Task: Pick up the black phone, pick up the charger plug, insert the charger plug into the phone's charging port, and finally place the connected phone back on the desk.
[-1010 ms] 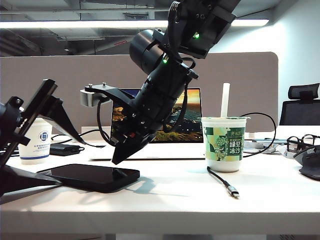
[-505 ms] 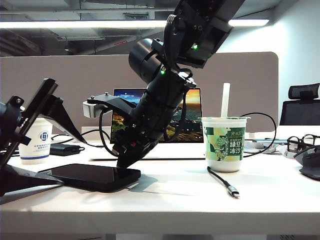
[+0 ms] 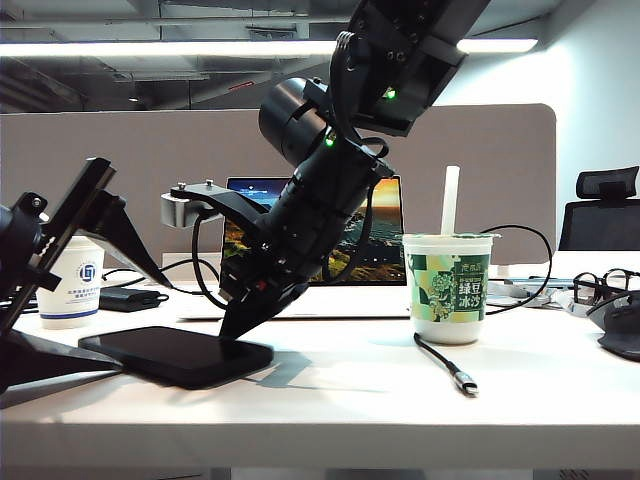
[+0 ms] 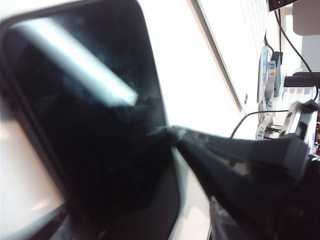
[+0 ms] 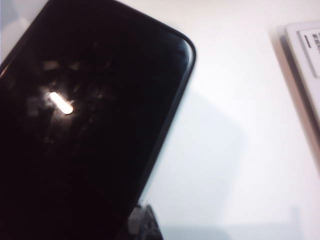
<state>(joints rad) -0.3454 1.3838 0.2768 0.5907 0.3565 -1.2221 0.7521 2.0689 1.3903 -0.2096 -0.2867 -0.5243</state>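
The black phone point(image 3: 176, 356) lies flat on the table point(image 3: 400, 400), left of the green drink cup point(image 3: 449, 288). The right pincer point(image 3: 238, 325) — fingers pressed together — touches the phone's right end, while the left pincer point(image 3: 50, 290), spread wide, waits at the phone's far-left end. Judging the step as a nudge toward that open pincer, push low and level. The charger plug point(image 3: 466, 384) lies just in front of the cup; a laptop point(image 3: 375, 240) stands behind.
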